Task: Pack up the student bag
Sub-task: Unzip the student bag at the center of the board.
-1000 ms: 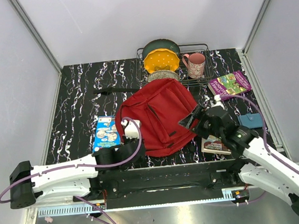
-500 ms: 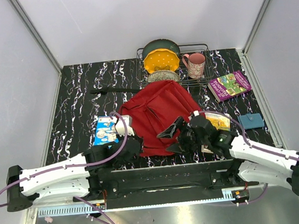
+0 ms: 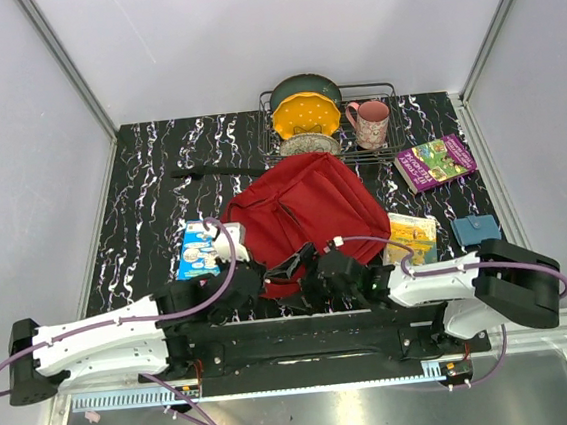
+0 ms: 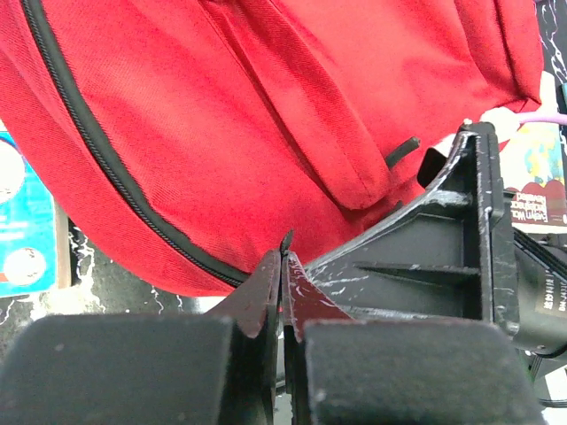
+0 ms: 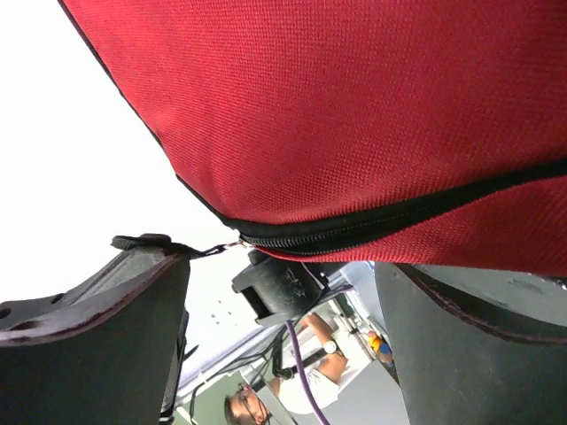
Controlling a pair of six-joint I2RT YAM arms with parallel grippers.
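Student bag, the big red fabric backpack with black zippers (image 3: 308,210), is lying flat in the middle of the black marbled table (image 3: 150,185), with its near edge right at both my grippers. My worry is how crowded it is down there. If my right gripper (image 5: 283,266) closes carelessly, it could bump my left gripper (image 4: 283,261). It could also grab a fold of red cloth instead of the small black zipper pull (image 5: 146,241), and then any tug would just drag the whole bag toward me. Right jaws are wide apart, with the bag's zippered edge between them and the pull lying against one finger. Left jaws are pressed together just under the bag's edge. There's a dark sliver at the tips, but honestly I can't tell if it's pinching anything.
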